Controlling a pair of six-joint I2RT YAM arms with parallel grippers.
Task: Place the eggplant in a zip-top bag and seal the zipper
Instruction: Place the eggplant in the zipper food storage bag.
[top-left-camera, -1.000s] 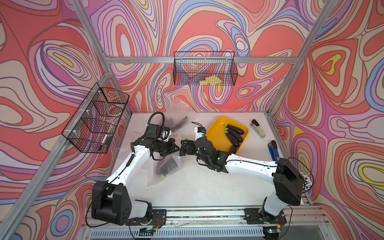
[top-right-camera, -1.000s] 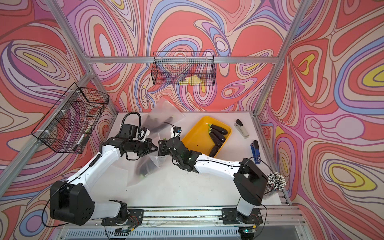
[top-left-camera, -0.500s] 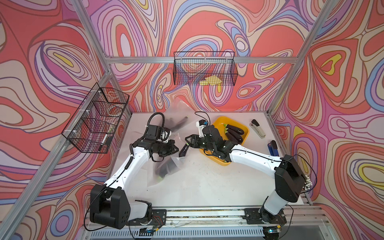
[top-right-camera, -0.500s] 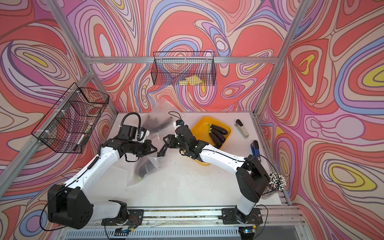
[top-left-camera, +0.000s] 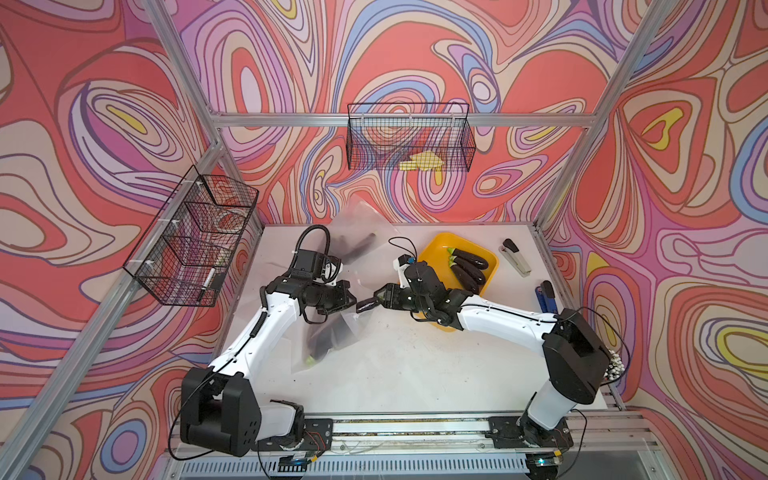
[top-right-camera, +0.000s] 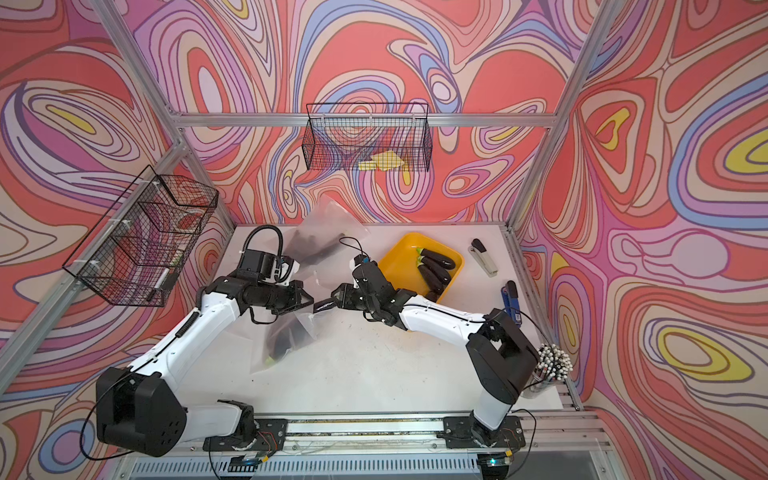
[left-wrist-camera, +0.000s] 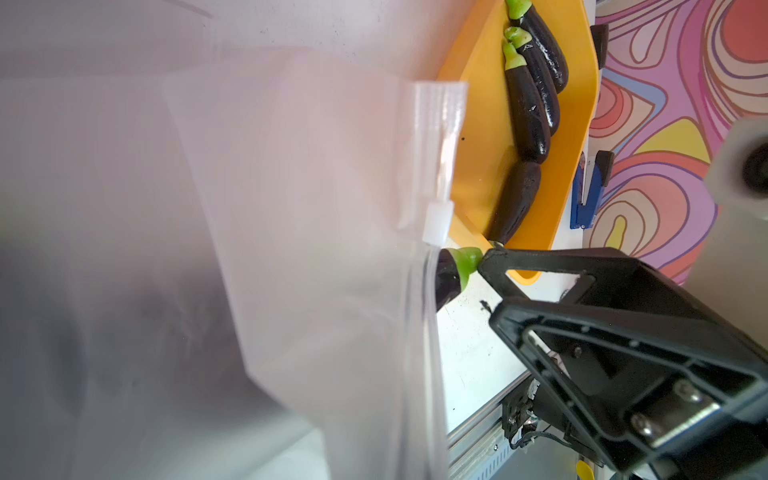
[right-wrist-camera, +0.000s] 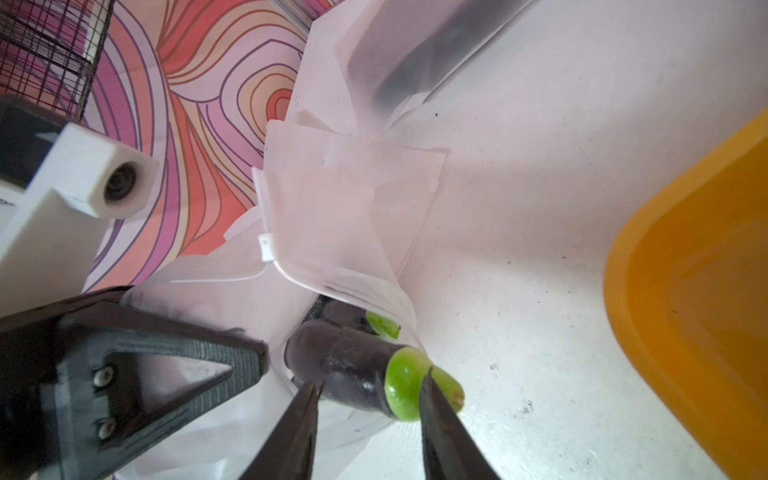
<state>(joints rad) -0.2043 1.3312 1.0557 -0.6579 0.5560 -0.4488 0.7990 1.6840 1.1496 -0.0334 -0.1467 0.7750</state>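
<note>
Swinging back since a second ago, the right arm now carries its wrist over the near corner of the tray, though its fingertips have stayed at the bag's mouth. The left arm has barely shifted.

From my right wrist feed, the eggplant (right-wrist-camera: 345, 370) lies part-way into the mouth of the zip-top bag (right-wrist-camera: 353, 199), with its dark body under the film and its green cap outside. My right gripper (right-wrist-camera: 372, 378) is part open, pushing it in with a fingertip against the cap. Deeper in the bag I can make out a second eggplant (right-wrist-camera: 382, 325) by its green cap.

The white slider (left-wrist-camera: 436, 218) sits on the zipper just beside the eggplant's cap. My left gripper (right-wrist-camera: 255, 359) is clenched on the bag's film next to the mouth. In both top views the bag slopes from that gripper down onto the counter (top-left-camera: 415, 365).

Just behind the right wrist sits the yellow tray (top-left-camera: 434, 251) with more eggplants (top-left-camera: 467, 266) lying side by side. A grey stapler (top-left-camera: 515, 257) and a blue stapler (top-left-camera: 544, 297) rest beyond it, and another bag (top-left-camera: 357, 245) leans at the back.
</note>
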